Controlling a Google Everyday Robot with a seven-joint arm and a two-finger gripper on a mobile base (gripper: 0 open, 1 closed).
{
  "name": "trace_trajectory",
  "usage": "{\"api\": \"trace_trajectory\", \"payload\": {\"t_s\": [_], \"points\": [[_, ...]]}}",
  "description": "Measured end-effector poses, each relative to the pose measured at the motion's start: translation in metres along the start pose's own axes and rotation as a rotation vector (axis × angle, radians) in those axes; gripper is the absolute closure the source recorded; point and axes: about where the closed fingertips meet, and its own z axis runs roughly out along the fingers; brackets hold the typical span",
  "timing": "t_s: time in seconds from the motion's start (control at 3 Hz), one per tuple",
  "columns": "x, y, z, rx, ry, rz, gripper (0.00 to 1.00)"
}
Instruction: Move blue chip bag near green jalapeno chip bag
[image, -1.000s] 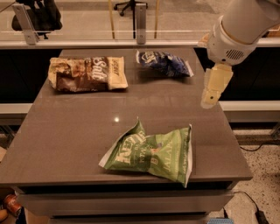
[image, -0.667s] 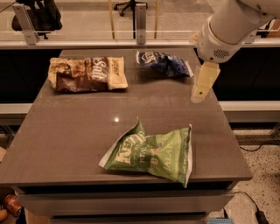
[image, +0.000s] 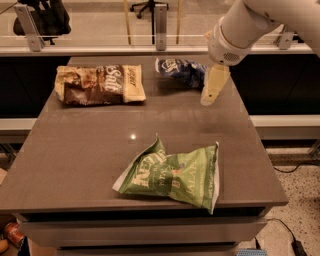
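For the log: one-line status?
gripper: beside crinkled navy-blue chip bag | that bag: far edge of table | crumpled green jalapeno chip bag: near edge

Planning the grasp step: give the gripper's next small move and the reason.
Probably shift the gripper sideways over the blue chip bag. It hangs just beside the bag, not over it, and the bag lies far from the green jalapeno chip bag.

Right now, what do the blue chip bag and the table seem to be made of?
The blue chip bag looks like thin plastic or foil film: crinkled, with glossy folds. The table seems a smooth, semi-gloss grey-brown slab, perhaps laminate or stone; it mirrors a light spot. The gripper, hanging close beside the bag, looks like matte cream plastic.
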Motion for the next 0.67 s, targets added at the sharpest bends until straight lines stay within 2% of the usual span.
{"api": "trace_trajectory", "payload": {"t_s": [0.67], "points": [[-0.009,-0.022,0.04,0.063,-0.027,0.013,0.0]]}}
